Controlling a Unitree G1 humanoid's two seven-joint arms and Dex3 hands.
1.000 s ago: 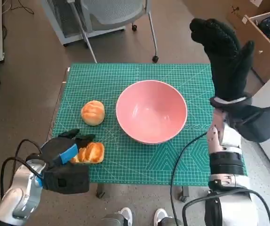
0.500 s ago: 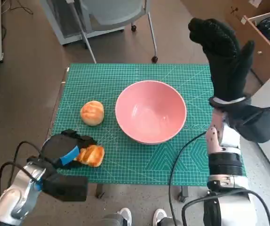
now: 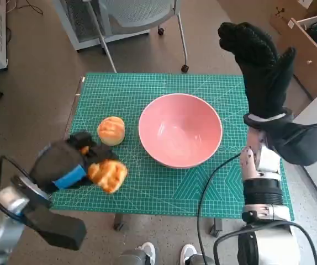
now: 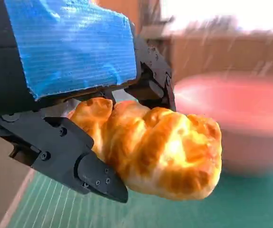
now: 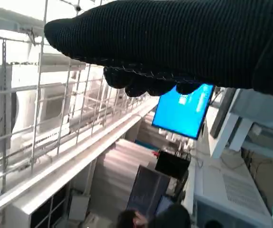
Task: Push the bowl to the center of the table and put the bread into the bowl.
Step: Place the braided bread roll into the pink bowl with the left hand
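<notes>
Near the left front corner of the bench (image 3: pixel 202 193), the left hand (image 3: pixel 64 165) is grasping a bread (image 3: pixel 108 175) with its fingers (image 4: pixel 98 178), left of the pink bowl (image 3: pixel 180 130). Another bread (image 3: pixel 111 130) lies beside the bowl. On the right, the right hand (image 3: pixel 260 61) is raised, fingers released.

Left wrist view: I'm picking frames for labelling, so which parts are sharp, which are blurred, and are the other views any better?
Left wrist view: the held bread and left hand are sharp; the pink bowl and the room behind are blurred, with washed-out brightness above. Head view: evenly lit and sharp, though the left hand is slightly smeared. Right wrist view: bright, glaring background behind the dark right hand.
</notes>
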